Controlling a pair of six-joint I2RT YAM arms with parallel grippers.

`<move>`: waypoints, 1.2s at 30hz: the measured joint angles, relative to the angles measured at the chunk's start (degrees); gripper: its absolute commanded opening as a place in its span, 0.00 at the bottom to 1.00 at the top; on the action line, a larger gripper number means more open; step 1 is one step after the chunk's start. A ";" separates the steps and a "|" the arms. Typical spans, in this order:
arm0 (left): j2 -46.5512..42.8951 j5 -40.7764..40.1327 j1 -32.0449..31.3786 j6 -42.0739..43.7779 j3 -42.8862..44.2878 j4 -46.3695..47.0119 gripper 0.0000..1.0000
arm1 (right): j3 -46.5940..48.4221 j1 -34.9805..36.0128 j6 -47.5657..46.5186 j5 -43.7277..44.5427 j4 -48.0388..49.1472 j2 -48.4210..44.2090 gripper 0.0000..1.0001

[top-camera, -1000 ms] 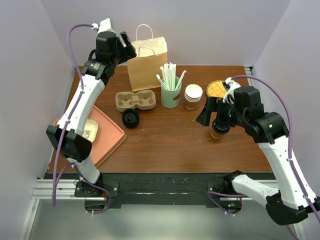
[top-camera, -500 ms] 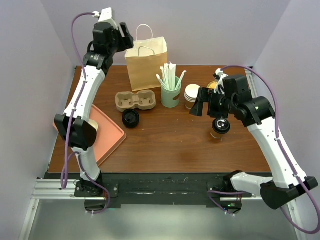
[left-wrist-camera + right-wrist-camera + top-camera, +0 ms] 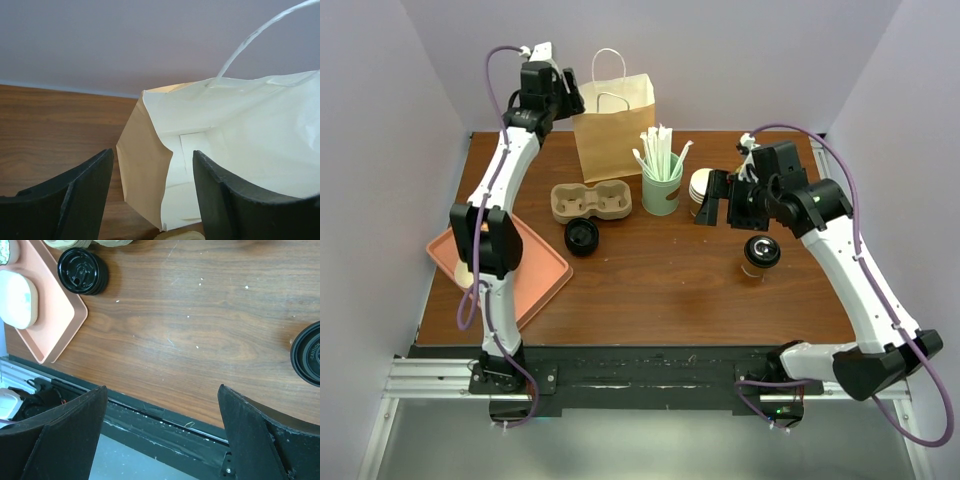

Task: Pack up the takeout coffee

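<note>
The takeout coffee point(image 3: 761, 252), a small brown cup with a black lid, stands alone on the table's right side; its lid shows at the right edge of the right wrist view point(image 3: 307, 360). My right gripper point(image 3: 720, 210) hovers open, up and to the back-left of it, with nothing between its fingers point(image 3: 160, 395). The paper bag point(image 3: 613, 130) stands open at the back. My left gripper point(image 3: 568, 95) is at the bag's upper left corner. Its jaws are open, with the bag's left side wall point(image 3: 145, 170) between them and untouched by either finger point(image 3: 82, 195).
A cardboard cup carrier point(image 3: 591, 201), a loose black lid point(image 3: 581, 236), a green cup of straws point(image 3: 661, 185) and a stack of white-topped cups point(image 3: 705, 190) sit mid-table. A pink tray point(image 3: 535, 275) lies front left with a white dish point(image 3: 17, 297).
My right gripper has moved slightly back-left, leaving the cup standing. My left gripper has moved in onto the bag's corner, its jaws narrowing.
</note>
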 measured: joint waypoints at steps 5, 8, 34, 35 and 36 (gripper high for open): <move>2.29 -0.13 0.02 0.24 1.64 0.09 0.48 | 0.52 0.00 -0.02 0.48 0.00 0.61 0.95; 3.02 -0.26 0.04 0.44 2.14 0.83 0.31 | 0.74 0.00 -0.04 1.05 0.00 1.01 0.95; -2.97 4.98 0.04 -2.75 5.55 7.65 0.00 | 12.39 0.00 -0.52 2.58 -0.28 4.42 0.95; -4.22 5.11 0.04 -2.62 5.55 7.43 0.00 | 13.60 0.00 -0.68 2.56 -0.33 4.61 0.95; -5.53 5.20 0.04 -2.60 5.55 7.39 0.00 | 14.53 0.00 -0.74 2.54 -0.33 4.81 0.96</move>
